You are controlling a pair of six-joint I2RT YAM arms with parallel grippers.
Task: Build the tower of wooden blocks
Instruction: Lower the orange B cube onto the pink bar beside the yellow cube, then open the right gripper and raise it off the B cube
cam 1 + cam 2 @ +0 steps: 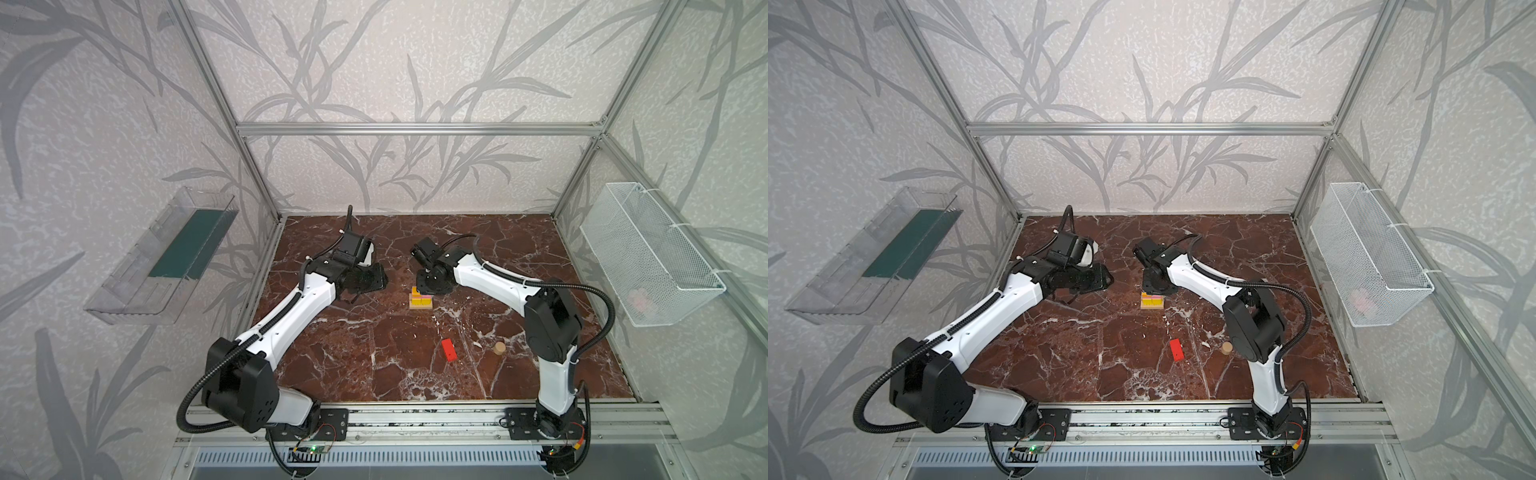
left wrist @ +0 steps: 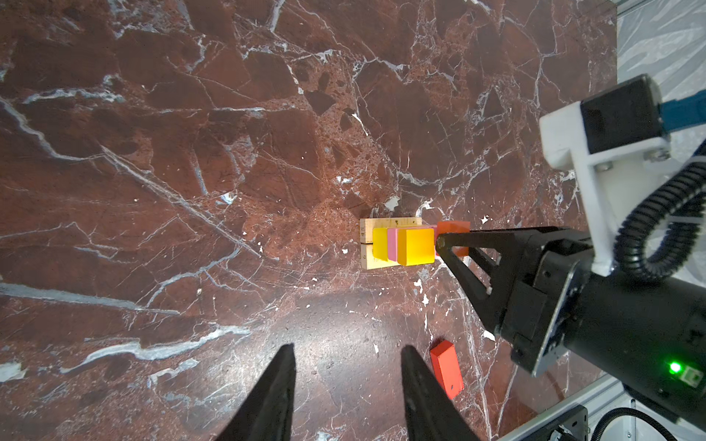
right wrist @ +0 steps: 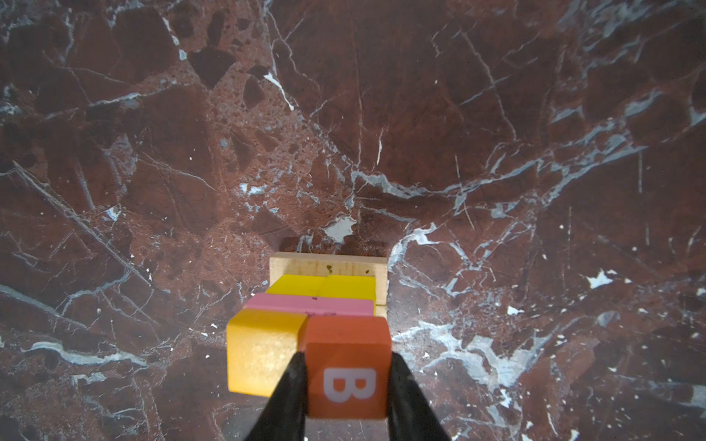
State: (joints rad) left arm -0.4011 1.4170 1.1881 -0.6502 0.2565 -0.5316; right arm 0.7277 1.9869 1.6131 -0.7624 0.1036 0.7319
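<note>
The tower [image 1: 420, 300] [image 1: 1152, 301] stands mid-table: tan planks [image 3: 328, 261] at the base, a yellow layer [image 3: 324, 286], then a pink brick [image 3: 309, 305] with a golden-yellow cube [image 3: 261, 349] [image 2: 416, 246] on it. My right gripper [image 3: 347, 359] points down over the tower, shut on an orange-red cube [image 3: 345, 366] [image 2: 452, 229] marked B, which is held close beside the golden-yellow cube and a little higher. My left gripper [image 2: 348, 347] [image 1: 374, 280] hangs open and empty, left of the tower. A red brick [image 1: 449, 349] [image 2: 446, 366] and a tan cylinder [image 1: 498, 347] lie loose nearer the front.
A clear plastic bin [image 1: 166, 257] hangs on the left wall. A white wire basket [image 1: 648, 257] hangs on the right wall with something pale pink in it. An aluminium rail [image 1: 415, 415] with both arm bases runs along the front edge.
</note>
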